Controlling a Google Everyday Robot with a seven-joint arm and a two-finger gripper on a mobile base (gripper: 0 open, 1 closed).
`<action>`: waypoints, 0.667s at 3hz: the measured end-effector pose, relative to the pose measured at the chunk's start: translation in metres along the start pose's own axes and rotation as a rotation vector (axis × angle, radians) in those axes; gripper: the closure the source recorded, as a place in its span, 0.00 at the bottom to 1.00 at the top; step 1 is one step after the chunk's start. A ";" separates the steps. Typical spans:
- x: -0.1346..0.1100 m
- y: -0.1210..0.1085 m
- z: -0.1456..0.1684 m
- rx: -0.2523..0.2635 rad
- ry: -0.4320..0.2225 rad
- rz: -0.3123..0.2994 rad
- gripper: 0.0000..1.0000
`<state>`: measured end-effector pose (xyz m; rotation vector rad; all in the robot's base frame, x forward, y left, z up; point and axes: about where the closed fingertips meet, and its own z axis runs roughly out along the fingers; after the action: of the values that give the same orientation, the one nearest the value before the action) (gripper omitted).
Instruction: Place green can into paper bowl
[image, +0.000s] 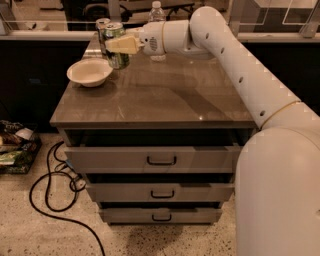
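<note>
green can (119, 60) upright in hand (111, 45), just beside cream paper bowl (90, 73).
</note>
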<state>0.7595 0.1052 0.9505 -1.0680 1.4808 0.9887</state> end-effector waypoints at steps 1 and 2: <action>0.000 0.000 0.000 0.000 0.000 0.000 1.00; 0.000 -0.001 0.006 -0.008 0.005 0.001 1.00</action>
<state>0.7623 0.1110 0.9498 -1.0768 1.4824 0.9940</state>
